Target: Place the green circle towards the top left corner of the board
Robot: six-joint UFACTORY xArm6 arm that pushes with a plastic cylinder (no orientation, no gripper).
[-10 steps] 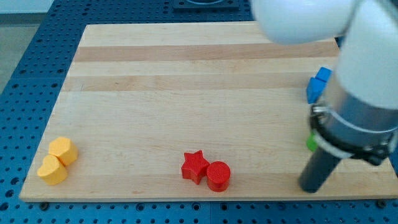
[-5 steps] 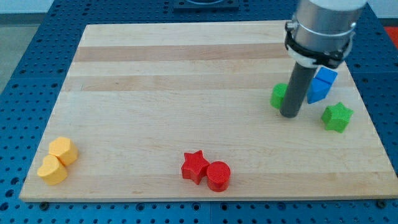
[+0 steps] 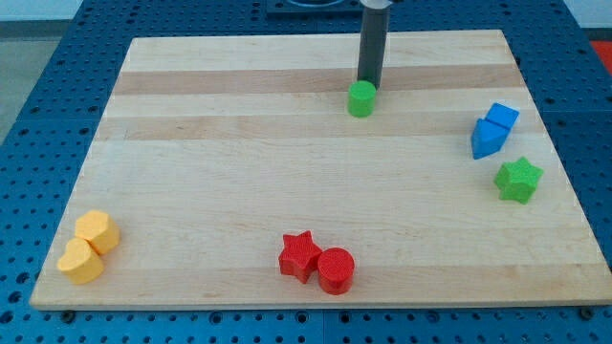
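Note:
The green circle (image 3: 360, 99) sits on the wooden board (image 3: 239, 153), above the middle and a little to the view's right. My tip (image 3: 368, 83) stands right behind it, touching or nearly touching its top-right edge. The dark rod rises from there out of the view's top.
Two blue blocks (image 3: 492, 131) lie together at the view's right, with a green star (image 3: 518, 180) just below them. A red star (image 3: 300, 255) and a red circle (image 3: 336, 269) touch near the bottom edge. Two yellow blocks (image 3: 89, 246) sit at the bottom left.
The rod has swung from the bottom right up to the top middle. The green circle has slid left and up, away from the blue blocks. The arm's bulk has left the view.

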